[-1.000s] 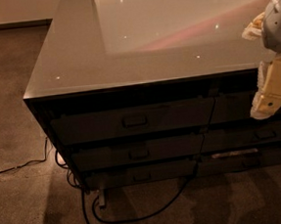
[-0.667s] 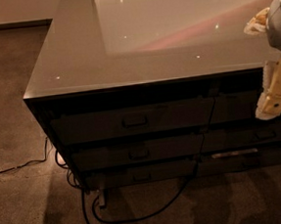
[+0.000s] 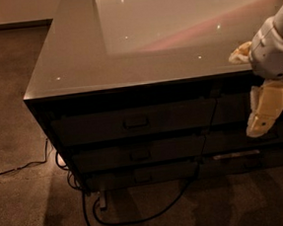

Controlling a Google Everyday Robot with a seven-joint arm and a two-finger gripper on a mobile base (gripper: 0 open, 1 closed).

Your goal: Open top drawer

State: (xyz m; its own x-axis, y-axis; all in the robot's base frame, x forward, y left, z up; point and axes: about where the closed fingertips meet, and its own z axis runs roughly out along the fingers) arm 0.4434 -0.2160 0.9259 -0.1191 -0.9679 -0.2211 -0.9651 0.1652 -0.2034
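Note:
The top drawer is the tallest dark grey front in the left column of a low cabinet, with a small rectangular loop handle at its centre. Its front sits flush with the cabinet, and nothing of its inside shows. My gripper is pale and hangs from a white wrist at the right edge of the view. It is in front of the right column of drawers, far to the right of the handle and at about the same height.
Two shallower drawers lie below the top one. The cabinet has a glossy grey top. A black cable hangs down the front and loops on the brown floor. Another cable runs left.
My gripper has come down from the cabinet's top edge and slightly left, and now hangs in front of the right drawers. The drawer fronts have not moved.

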